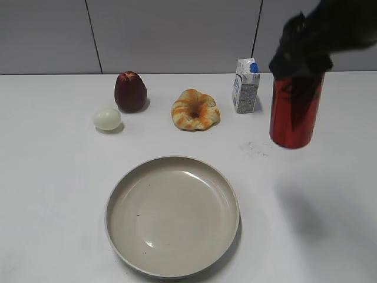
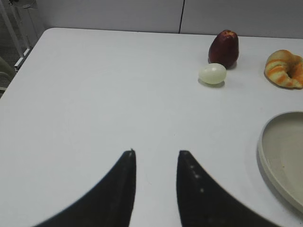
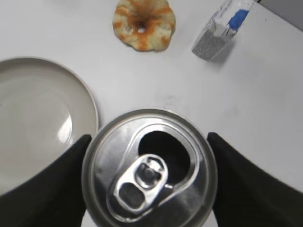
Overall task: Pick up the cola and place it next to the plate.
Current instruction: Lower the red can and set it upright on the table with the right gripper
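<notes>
The cola [image 1: 294,115], a red can, hangs upright in my right gripper [image 1: 297,68], which is shut on its upper part and holds it above the table at the right. Its shadow falls on the table below and to the right. In the right wrist view the silver top of the cola [image 3: 149,175] sits between the two fingers of the right gripper [image 3: 149,136]. The beige plate [image 1: 171,218] lies front centre, left of the can; it also shows in the right wrist view [image 3: 38,109] and the left wrist view [image 2: 284,146]. My left gripper [image 2: 156,153] is open and empty over bare table.
A white-and-blue carton [image 1: 246,85] stands just left of the can at the back. A bread ring [image 1: 195,109], a dark red fruit [image 1: 130,91] and a pale egg [image 1: 107,118] lie in a row behind the plate.
</notes>
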### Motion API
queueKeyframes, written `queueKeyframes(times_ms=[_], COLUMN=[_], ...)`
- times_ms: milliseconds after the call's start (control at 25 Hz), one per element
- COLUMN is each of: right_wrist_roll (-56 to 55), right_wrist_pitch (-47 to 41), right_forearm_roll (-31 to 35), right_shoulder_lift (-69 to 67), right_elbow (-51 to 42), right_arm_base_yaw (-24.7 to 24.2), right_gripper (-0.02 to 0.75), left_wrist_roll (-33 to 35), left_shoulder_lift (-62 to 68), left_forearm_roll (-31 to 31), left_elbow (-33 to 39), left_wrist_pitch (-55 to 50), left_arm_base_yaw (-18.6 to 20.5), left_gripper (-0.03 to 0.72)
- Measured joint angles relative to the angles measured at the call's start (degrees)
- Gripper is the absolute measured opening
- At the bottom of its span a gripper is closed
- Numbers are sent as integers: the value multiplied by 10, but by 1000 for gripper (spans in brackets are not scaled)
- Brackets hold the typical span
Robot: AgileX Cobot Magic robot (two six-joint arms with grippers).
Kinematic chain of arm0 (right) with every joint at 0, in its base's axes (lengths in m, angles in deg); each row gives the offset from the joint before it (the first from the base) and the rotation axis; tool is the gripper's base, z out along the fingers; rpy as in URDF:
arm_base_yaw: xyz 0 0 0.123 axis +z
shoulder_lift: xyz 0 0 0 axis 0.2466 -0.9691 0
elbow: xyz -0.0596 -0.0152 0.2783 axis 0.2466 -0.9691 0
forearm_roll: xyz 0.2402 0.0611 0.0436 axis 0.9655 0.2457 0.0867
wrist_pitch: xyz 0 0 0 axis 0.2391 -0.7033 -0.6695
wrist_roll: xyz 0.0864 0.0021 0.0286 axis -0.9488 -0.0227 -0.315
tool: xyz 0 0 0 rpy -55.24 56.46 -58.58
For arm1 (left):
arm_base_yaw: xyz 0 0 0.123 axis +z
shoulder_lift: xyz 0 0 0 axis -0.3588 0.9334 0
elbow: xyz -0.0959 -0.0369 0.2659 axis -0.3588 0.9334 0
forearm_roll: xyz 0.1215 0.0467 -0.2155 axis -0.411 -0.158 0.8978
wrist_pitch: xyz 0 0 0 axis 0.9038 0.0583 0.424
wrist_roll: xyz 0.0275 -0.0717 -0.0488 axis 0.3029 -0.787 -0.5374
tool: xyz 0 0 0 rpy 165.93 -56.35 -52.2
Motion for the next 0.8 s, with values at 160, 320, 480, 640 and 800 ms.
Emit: queueKeyframes(times_ms=[160,320,480,640,800], right_wrist_roll=[-37,-45,-46,-46,-46], right_wrist_pitch=[132,246,329,362,369], right_forearm_roll=[3,17,22,23,23], right_shoulder_lift=[39,41,41,23,-8], right_elbow=[-149,-244,-294,-302,-303], right_arm_base_yaw=[0,0,0,0,0], right_gripper=[508,508,508,508,508], left_wrist_roll=[0,0,0,0,0], left_shoulder_lift=[0,0,0,0,0], left_forearm_roll=[0,0,0,0,0], left_elbow=[0,0,0,0,0], left_wrist_pitch=[0,0,0,0,0], left_arm_base_yaw=[0,0,0,0,0], left_gripper=[237,237,237,237,237])
